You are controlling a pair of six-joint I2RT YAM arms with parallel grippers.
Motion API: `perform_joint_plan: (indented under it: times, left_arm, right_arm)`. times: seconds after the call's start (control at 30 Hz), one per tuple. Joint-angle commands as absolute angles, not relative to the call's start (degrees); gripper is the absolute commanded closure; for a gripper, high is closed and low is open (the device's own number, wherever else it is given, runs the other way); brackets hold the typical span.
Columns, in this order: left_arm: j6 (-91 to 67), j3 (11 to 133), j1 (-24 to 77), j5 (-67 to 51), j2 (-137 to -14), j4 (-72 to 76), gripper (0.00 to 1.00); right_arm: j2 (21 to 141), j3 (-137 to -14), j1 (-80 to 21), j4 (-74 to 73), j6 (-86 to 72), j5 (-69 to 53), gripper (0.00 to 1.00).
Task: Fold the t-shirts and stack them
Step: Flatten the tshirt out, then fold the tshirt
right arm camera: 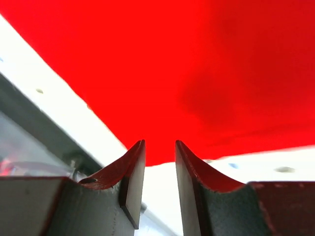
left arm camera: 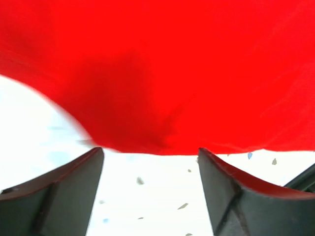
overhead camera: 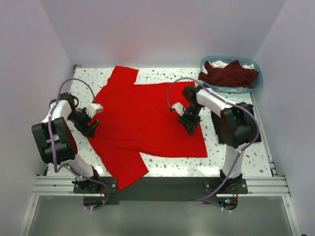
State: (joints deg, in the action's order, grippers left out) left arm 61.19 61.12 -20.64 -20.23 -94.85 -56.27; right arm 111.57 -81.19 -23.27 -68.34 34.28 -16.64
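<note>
A bright red t-shirt [overhead camera: 147, 123] lies spread on the speckled table [overhead camera: 236, 162], one sleeve toward the far edge and one hanging toward the near edge. My left gripper [overhead camera: 90, 128] sits low at the shirt's left edge. In the left wrist view it [left arm camera: 150, 152] stands wide open, with bare table between the fingers [left arm camera: 74, 191] and the red cloth [left arm camera: 172, 73] just past the tips. My right gripper [overhead camera: 189, 124] is at the shirt's right side. Its jaws [right arm camera: 160, 143] are open a narrow gap with nothing in it, the cloth edge [right arm camera: 197, 73] just ahead. A dark maroon t-shirt [overhead camera: 229, 74] lies in the basket. The black t-shirt lies at the table's right side, partly hidden by my right arm.
The light blue plastic basket [overhead camera: 259, 78] stands at the far right corner, with a bit of white cloth [overhead camera: 219, 63] showing beside the maroon shirt. White walls close in the table on three sides. The arms' metal rail [overhead camera: 162, 184] runs along the near edge.
</note>
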Motion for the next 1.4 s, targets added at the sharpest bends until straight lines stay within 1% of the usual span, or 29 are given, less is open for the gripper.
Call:
perform_joint_plan:
  times: [0.0,0.03,0.1,0.13,0.17,0.2,0.23,0.3,0.33,0.43,0.53,0.6,0.7,0.8,0.9,0.97,1.1,1.27,1.37]
  left_arm:
    - [59.87,75.18,-21.1,-32.58,-93.6,-59.86,0.16]
    - [56.72,78.02,-20.83,-34.52,-94.21,-59.51,0.13]
    - [53.02,85.82,-19.43,-38.75,-96.84,-56.36,0.12]
    - [48.04,88.04,-18.9,-39.72,-97.73,-54.42,0.12]
    - [45.03,89.89,-17.94,-41.12,-98.6,-52.06,0.12]
    - [42.13,92.7,-17.49,-41.48,-100.27,-46.46,0.12]
    - [37.14,93.94,-16.97,-41.75,-101.24,-43.88,0.12]
    - [32.98,96.93,-15.04,-40.96,-103.96,-36.18,0.12]
    - [28.17,97.64,-14.51,-40.17,-104.84,-33.34,0.12]
    - [21.65,100.36,-12.48,-39.02,-108.62,-25.68,0.12]
    - [18.99,102.12,-10.64,-37.1,-111.96,-20.84,0.12]
    - [18.29,103.7,-9.76,-35.51,-114.59,-18.91,0.12]
    - [16.09,107.3,-9.4,-34.98,-118.9,-18.72,0.12]
    - [14.24,109.16,-9.32,-34.63,-121.37,-18.2,0.12]
    - [13.8,109.07,-9.14,-34.19,-122.34,-16.79,0.12]
    - [13.54,108.9,-9.05,-33.84,-122.78,-16.26,0.11]
    - [12.39,109.33,-8.88,-33.66,-124.45,-14.94,0.11]
    - [11.6,110.56,-8.53,-33.49,-126.21,-14.33,0.11]
    - [11.42,110.83,-8.53,-33.31,-126.47,-14.15,0.11]
  right_arm:
    - [106.87,-94.37,-20.75,-66.98,30.86,-21.0,0.64]
    - [108.35,-99.79,-19.0,-66.36,30.24,-21.27,0.63]
    - [110.29,-104.74,-16.45,-62.33,28.14,-21.18,0.62]
    - [111.35,-106.85,-15.74,-60.31,27.08,-20.22,0.61]
    - [114.23,-111.23,-15.21,-56.64,26.11,-18.39,0.6]
    - [115.82,-113.53,-14.16,-54.86,24.54,-17.15,0.6]
    - [117.32,-117.64,-13.8,-53.19,23.91,-15.92,0.57]
    - [122.59,-121.27,-13.19,-47.31,21.81,-11.89,0.57]
    - [124.52,-124.33,-12.75,-45.55,21.36,-11.08,0.57]
    - [130.59,-128.48,-12.13,-38.07,19.16,-8.79,0.6]
    - [135.43,-130.94,-12.13,-32.18,18.63,-6.95,0.6]
    - [137.36,-131.48,-12.13,-28.05,18.11,-5.63,0.62]
    - [140.18,-132.27,-12.13,-24.18,17.49,-3.17,0.6]
    - [142.12,-132.54,-12.22,-22.33,15.48,-1.32,0.56]
    - [143.08,-130.88,-12.39,-19.78,11.0,4.02,0.55]
    - [144.05,-130.43,-12.39,-19.69,8.98,8.06,0.55]
    - [144.76,-130.26,-12.39,-21.09,3.8,12.03,0.56]
    - [145.28,-129.38,-12.57,-23.9,-1.82,11.08,0.55]
    - [145.2,-128.06,-12.83,-24.34,-3.42,11.86,0.53]
